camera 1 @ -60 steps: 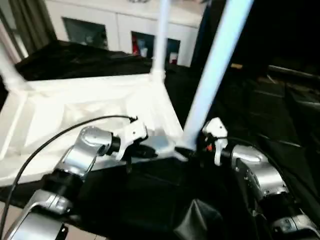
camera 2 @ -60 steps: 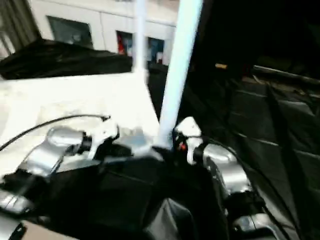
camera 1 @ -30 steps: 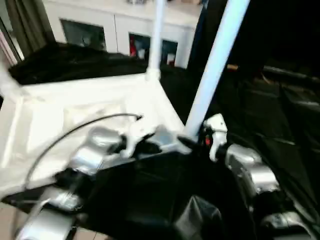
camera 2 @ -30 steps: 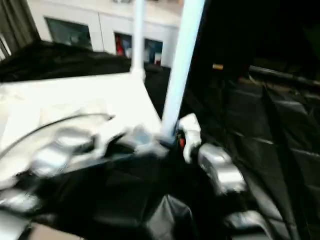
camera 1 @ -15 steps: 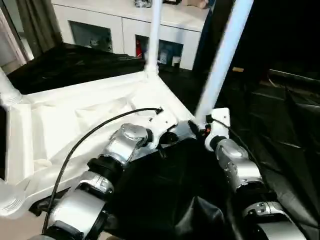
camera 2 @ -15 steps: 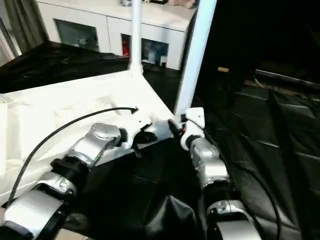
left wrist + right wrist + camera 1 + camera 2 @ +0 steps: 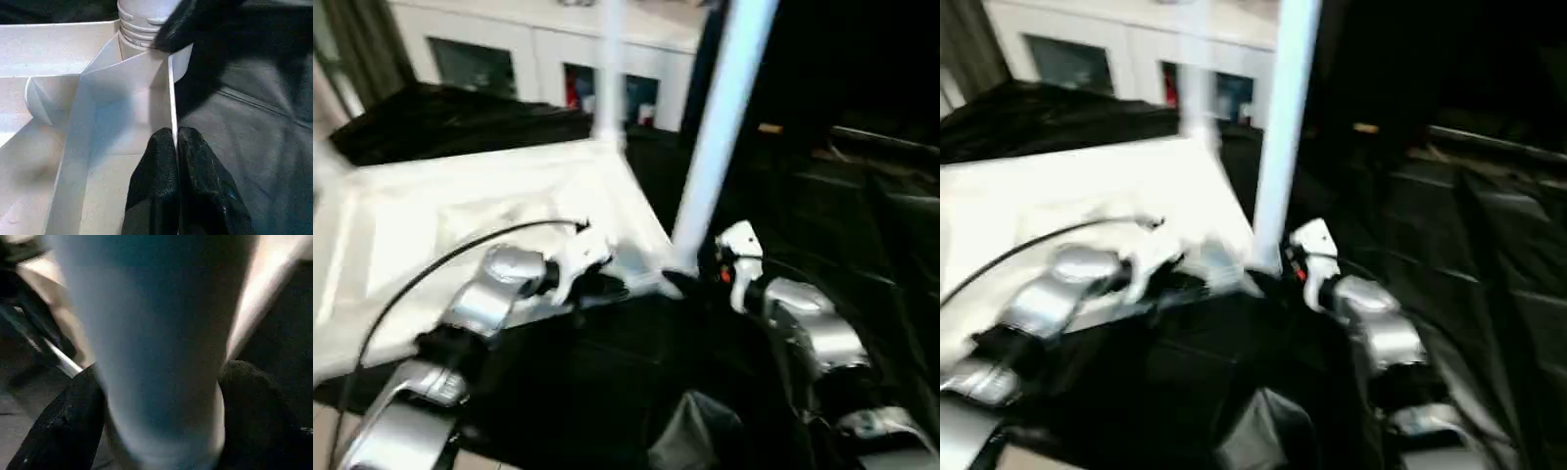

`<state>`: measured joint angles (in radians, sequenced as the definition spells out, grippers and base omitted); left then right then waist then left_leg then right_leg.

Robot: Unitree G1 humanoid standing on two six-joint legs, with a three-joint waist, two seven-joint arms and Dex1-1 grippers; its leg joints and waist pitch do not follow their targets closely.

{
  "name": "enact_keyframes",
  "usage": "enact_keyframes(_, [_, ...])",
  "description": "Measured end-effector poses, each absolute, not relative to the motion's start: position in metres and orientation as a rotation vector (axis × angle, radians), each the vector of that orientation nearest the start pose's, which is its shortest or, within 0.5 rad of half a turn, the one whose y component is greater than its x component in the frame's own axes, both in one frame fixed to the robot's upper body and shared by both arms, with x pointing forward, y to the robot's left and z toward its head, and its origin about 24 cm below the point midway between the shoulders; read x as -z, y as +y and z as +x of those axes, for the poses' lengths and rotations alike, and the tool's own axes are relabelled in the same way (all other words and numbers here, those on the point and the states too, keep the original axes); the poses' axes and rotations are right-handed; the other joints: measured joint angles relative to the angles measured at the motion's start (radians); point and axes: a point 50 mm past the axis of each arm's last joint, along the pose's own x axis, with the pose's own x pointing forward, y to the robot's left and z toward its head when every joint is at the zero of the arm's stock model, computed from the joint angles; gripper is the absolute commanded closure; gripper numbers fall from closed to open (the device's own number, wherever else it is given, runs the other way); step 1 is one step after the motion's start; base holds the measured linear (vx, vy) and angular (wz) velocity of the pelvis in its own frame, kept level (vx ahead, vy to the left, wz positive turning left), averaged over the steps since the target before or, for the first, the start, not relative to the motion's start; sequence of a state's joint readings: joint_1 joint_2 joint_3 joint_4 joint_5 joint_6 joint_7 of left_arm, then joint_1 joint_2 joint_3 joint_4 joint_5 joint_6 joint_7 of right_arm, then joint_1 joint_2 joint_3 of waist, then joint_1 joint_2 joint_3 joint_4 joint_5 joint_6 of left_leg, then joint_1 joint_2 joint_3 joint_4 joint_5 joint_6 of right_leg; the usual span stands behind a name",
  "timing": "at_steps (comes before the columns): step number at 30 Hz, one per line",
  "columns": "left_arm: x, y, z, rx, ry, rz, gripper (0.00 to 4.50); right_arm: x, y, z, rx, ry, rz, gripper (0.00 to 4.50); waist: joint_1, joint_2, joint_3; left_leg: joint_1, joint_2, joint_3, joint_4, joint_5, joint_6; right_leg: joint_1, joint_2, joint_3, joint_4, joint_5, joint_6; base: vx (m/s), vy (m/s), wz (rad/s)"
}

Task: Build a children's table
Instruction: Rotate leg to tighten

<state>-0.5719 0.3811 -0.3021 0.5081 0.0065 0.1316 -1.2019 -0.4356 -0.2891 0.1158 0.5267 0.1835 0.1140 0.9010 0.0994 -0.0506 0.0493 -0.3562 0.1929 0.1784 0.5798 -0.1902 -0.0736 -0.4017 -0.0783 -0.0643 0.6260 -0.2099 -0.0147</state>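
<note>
You're on the leg-fitting step: the table top point(image 7: 489, 225) lies upside down, ribbed underside up, on the black-draped bench point(image 7: 636, 382), and the near-right leg point(image 7: 720, 117) stands in its corner socket point(image 7: 142, 29). Legs are already up at the other three corners.

Left tool point(image 7: 176, 147) is pinched together on the thin edge wall of the table top, just short of that socket (steadying it, by the look of things). Left wrist view shows the fingers point(image 7: 198, 171) closed either side of the rim.

Right tool point(image 7: 159, 421) straddles the base of the near-right leg, its fingers point(image 7: 63, 426) flanking the tube on both sides. Whether they press the leg or stand just clear of it I cannot tell, as the close view is smeared.

Judgement: the leg is likely seated or nearly so, though the joint line isn't readable from the head views.

Next move calls for you to confirm the leg is fully home in the socket before backing the right tool straight off, keeping the left pinch on so the top doesn't slide. Then no corners remain to be fitted.
</note>
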Motion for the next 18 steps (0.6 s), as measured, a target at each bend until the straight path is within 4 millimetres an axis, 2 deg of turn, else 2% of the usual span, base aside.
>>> enact_keyframes(7, [-0.057,0.138,0.298,1.421,0.463,0.386,4.5,-0.038,-0.146,0.294,-1.128,0.314,-0.059,0.68,-0.001,-0.001,0.001,0.0,0.0,0.0,0.001,-0.003,-0.005,0.001,0.0,0.0,0.001,0.0,0.0,0.0,0.0,0.0])
enact_keyframes(9, [-0.057,0.138,0.297,1.426,0.467,0.386,4.5,-0.038,-0.145,0.294,-1.141,0.317,-0.06,0.97,-0.001,-0.001,0.001,0.001,0.0,0.0,0.002,-0.003,-0.005,0.001,0.0,0.0,0.001,0.0,0.0,0.0,0.0,0.0])
enact_keyframes(18, [-0.059,0.139,0.296,1.422,0.471,0.38,4.5,-0.039,-0.142,0.292,-1.164,0.322,-0.05,1.6,-0.006,-0.003,0.002,0.0,0.001,0.0,0.003,-0.003,-0.005,0.0,0.0,0.0,0.001,0.0,0.0,0.0,0.0,0.0])
